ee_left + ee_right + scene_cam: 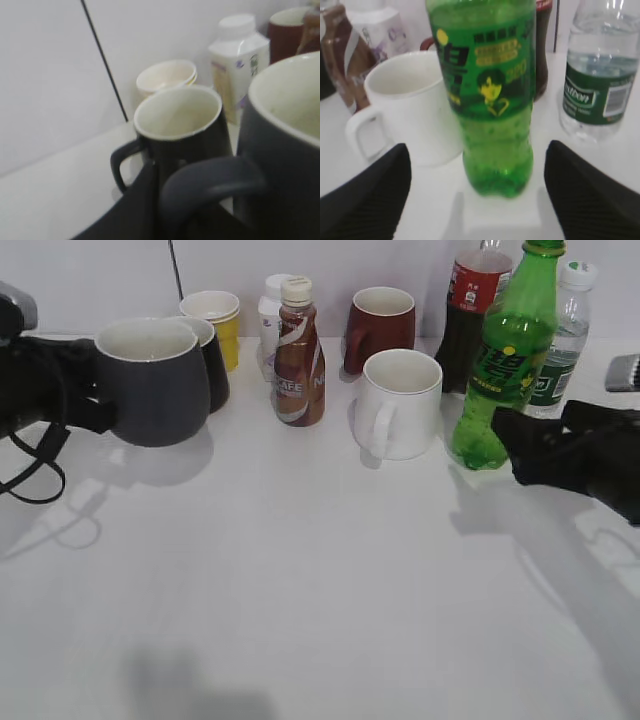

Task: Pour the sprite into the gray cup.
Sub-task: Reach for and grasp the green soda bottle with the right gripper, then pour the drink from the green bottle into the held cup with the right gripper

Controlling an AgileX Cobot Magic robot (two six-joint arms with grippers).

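Note:
The sprite point(505, 360) is a tall green bottle standing at the back right, next to the white mug point(400, 402). In the right wrist view the sprite point(490, 100) stands upright straight ahead. My right gripper point(522, 438) is open, with its black fingers point(479, 200) wide apart just short of the bottle's base and not touching it. The gray cup point(150, 380) is upright at the left. My left gripper point(92, 408) is shut on its loop handle point(215, 182). The cup's cream inside point(295, 100) looks empty.
A glossy black mug point(177, 125) and a yellow cup point(215, 320) stand just behind the gray cup. A brown coffee bottle point(298, 355), a white bottle point(237, 60), a dark red mug point(382, 325), a cola bottle point(472, 315) and a water bottle point(600, 85) crowd the back row.

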